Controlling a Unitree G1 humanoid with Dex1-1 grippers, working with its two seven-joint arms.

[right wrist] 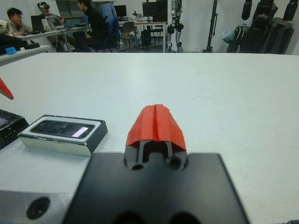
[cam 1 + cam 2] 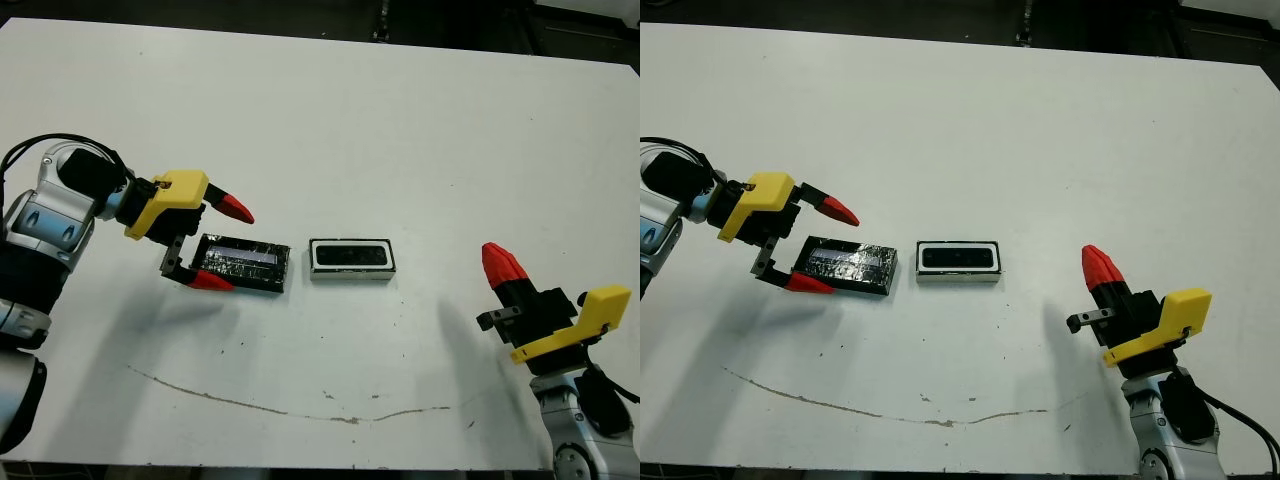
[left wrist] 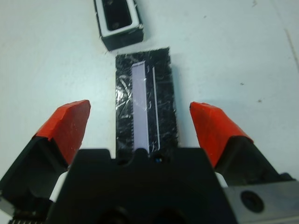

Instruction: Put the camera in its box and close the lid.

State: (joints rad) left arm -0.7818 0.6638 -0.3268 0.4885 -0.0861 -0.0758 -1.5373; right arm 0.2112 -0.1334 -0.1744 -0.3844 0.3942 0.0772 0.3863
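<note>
Camera (image 1: 63,129) sits inside the box (image 2: 352,261), dark and flat within the white walls, near mid-worktop (image 2: 330,120). Lid (image 2: 244,262) lies flat just beside the box on the robot's left, stripe up, not touching it as far as the head views show. Left hand (image 2: 222,245) is spread wide, one fingertip either side of the lid's near end, straddling it but not yet pinching. Right hand (image 2: 500,262) is pressed together, holding nothing, parked well apart on the right.

Judged step: grab lid, carry it over the box.

Risks:
- Lid looks glossy and crinkly, thin and flat on the worktop; fingertips closing on its long edges could slide over it or skid it sideways.
- Grip is at one end, so the lid may droop or twist once lifted and land tilted.
- Push along the worktop could knock the lid into the box and shove it off line.
- Lid only slightly bigger than the box, so a small misalignment leaves it perched on the rim, not seated.
- Nothing braces the box; pressing down off-centre could tip it.
</note>
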